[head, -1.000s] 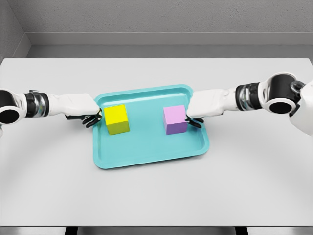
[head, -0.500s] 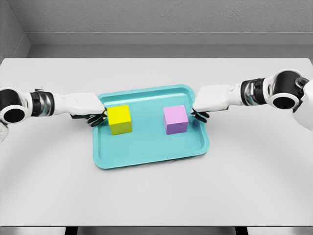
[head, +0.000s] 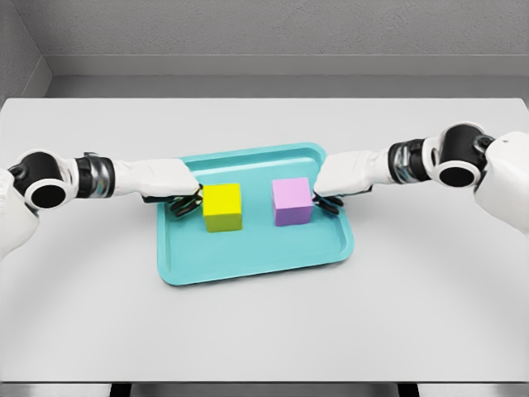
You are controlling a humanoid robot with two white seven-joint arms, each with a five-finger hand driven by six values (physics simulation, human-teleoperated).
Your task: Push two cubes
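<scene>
The left hand [head: 169, 186] showed mostly its white back; its dark fingers [head: 185, 207] were tucked beneath it, too small to tell their curl. Contact with the yellow cube [head: 222, 207] just beside them could not be confirmed. The right hand [head: 343, 176] likewise covered its fingers [head: 326, 205], leaving their pose unreadable, and touch on the pink cube [head: 292, 202] was unclear. Both hands hid parts of the tray [head: 256, 260] rim beneath them. Both shoulders were cut off by the side edges.

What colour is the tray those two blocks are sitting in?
Turquoise. The tray shows clearly in the head view, the only one here.
</scene>
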